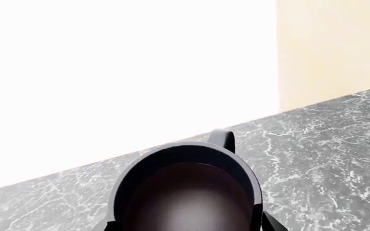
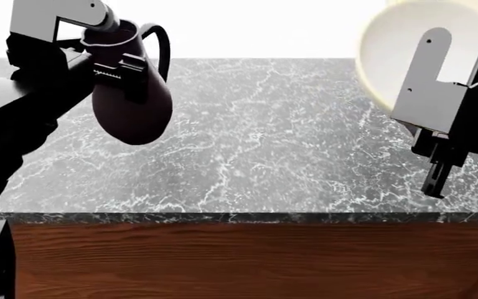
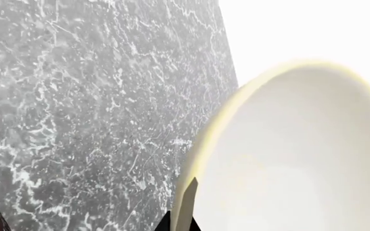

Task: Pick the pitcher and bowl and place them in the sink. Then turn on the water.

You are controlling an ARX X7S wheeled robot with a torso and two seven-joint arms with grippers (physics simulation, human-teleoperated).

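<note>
The dark brown-purple pitcher point(image 2: 131, 106) hangs above the grey marble counter point(image 2: 264, 143) at the left, with my left gripper point(image 2: 114, 65) shut on its neck. In the left wrist view the pitcher point(image 1: 188, 192) shows its round mouth and loop handle, and the left gripper point(image 1: 188, 226) clasps it at both sides. At the upper right the cream-white bowl point(image 2: 397, 50) is held up, tilted on edge, with my right gripper point(image 2: 450, 81) shut on its rim. The bowl point(image 3: 294, 154) fills the lower right of the right wrist view, and the right gripper point(image 3: 181, 224) pinches its yellowish rim. The sink and the water are out of view.
The counter's front edge point(image 2: 239, 218) runs across the head view over a wooden cabinet front point(image 2: 256, 261). A bright white wall stands behind the counter, and a beige wall panel point(image 1: 333, 48) shows in the left wrist view.
</note>
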